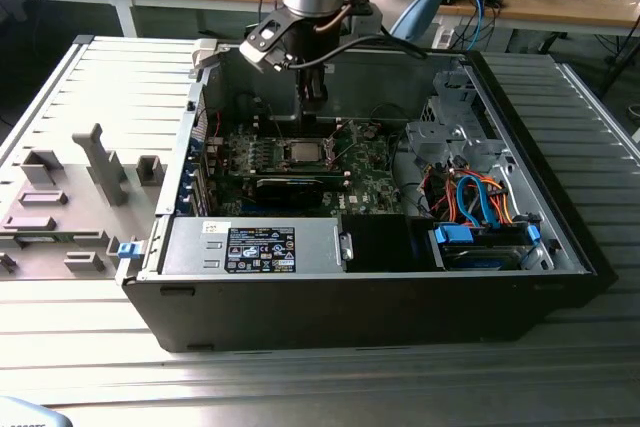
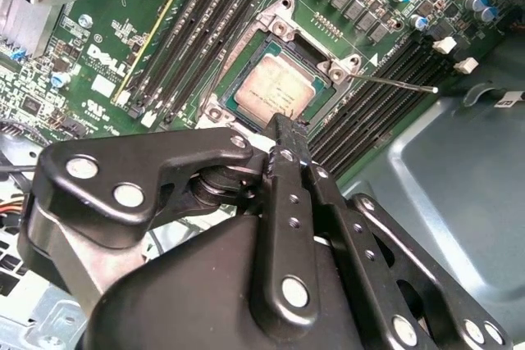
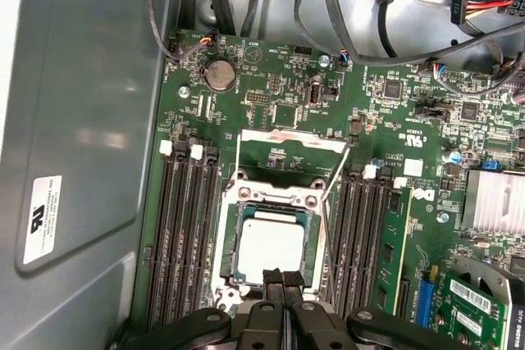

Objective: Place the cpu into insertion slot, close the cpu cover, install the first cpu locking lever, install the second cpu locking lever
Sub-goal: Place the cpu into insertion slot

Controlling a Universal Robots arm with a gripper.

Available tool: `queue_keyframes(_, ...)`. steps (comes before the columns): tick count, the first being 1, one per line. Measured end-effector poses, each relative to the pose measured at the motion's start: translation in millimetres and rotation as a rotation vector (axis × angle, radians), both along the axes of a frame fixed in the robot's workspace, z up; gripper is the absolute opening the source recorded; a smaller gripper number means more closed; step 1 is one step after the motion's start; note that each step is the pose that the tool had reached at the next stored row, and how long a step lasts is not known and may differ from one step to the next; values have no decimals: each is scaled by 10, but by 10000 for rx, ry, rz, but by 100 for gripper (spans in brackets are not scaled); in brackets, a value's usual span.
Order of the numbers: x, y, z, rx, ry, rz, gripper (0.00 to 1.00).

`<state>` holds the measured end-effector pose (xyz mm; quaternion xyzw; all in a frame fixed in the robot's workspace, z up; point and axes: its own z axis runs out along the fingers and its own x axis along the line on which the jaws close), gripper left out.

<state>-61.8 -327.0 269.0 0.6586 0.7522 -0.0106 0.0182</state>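
While the cpu point(image 3: 271, 243) lies socketed, closed jaws hang beside it.

Small print marks the power supply label point(image 1: 259, 248), case-wall sticker point(image 3: 41, 219) and motherboard point(image 2: 98, 55).

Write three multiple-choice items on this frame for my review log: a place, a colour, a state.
1. Where does the cpu lie?
A. on the table outside the case
B. on the motherboard, close under the gripper
C. on a hard drive
2. What colour is the motherboard?
A. blue
B. red
C. green
3. How do the gripper's fingers stand?
A. closed together
B. spread wide
C. clamped on a cable
Key: B, both wrist views show it framed mid-board; C, green in every view; A, the first wrist view shows the fingertips side by side, no gap.
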Motion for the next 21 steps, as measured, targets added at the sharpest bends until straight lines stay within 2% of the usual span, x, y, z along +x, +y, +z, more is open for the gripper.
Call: queue_keyframes(21, 0, 0, 68, -1, 1, 0, 11)
